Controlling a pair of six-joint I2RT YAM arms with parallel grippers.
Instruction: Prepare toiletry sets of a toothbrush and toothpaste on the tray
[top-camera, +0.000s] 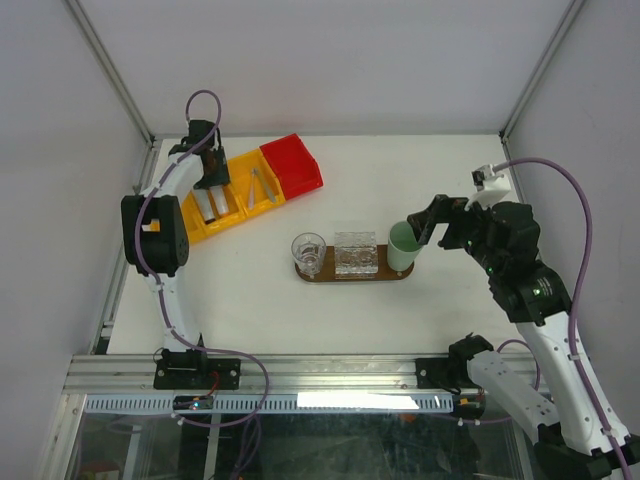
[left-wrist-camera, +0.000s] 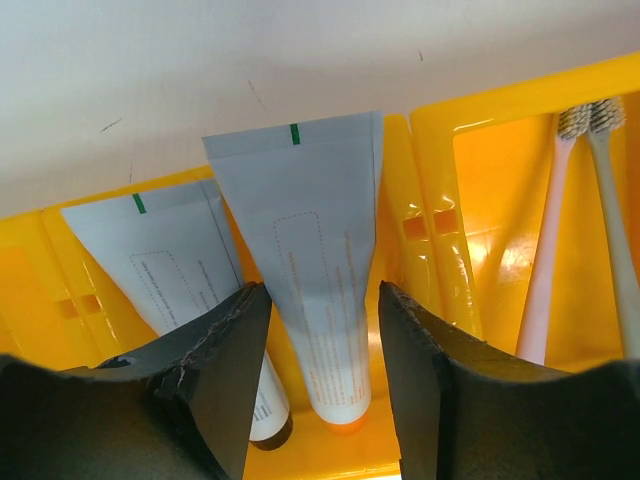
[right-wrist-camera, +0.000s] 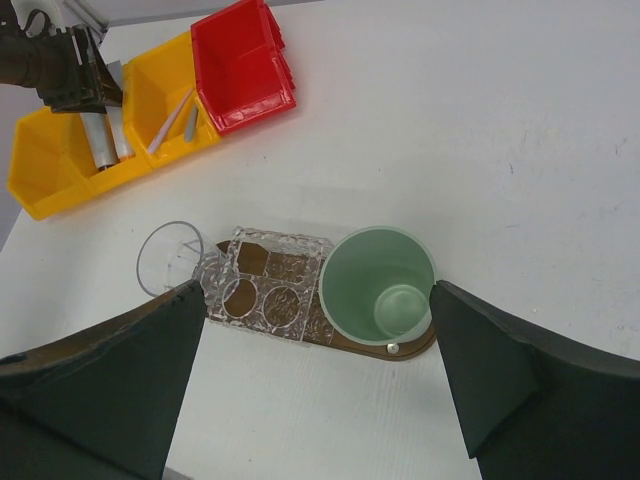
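- The white bench (top-camera: 450, 170) is the biggest thing we see, and everything sits on it.
- The row of yellow bins (right-wrist-camera: 45, 185) is at the far left of the bench, angled, with a red bin (top-camera: 292, 165) touching its right end.
- The tray (top-camera: 340, 277) is the dark brown oval board around the middle of the bench, well apart from the bins.
- The right hand (right-wrist-camera: 318, 295) hangs over the right end of the tray. Its jaws are spread wide and grip nothing. The cup stands below and beyond the fingers.
- The left hand (left-wrist-camera: 322, 300) is down in a yellow bin. Its jaws are parted, one finger on each side of a tube, and as far as we can see it's not pinching it.
- The mint-green cup (right-wrist-camera: 378, 285) stands upright on the right end of the tray.
- The clear cut-glass holder (top-camera: 356, 254) sits mid-tray, between the cup and the glass.
- The clear glass (top-camera: 308, 250) is upright on the left end of the tray.
- The toothpaste tube (left-wrist-camera: 325, 260) is pale grey-blue and leans in the bin with its cap end down. A second tube (left-wrist-camera: 165, 255) leans just beside it in the same compartment.
- The toothbrushes (left-wrist-camera: 545, 270), one pinkish and one greyish, lean in the next yellow compartment over, bristles up.
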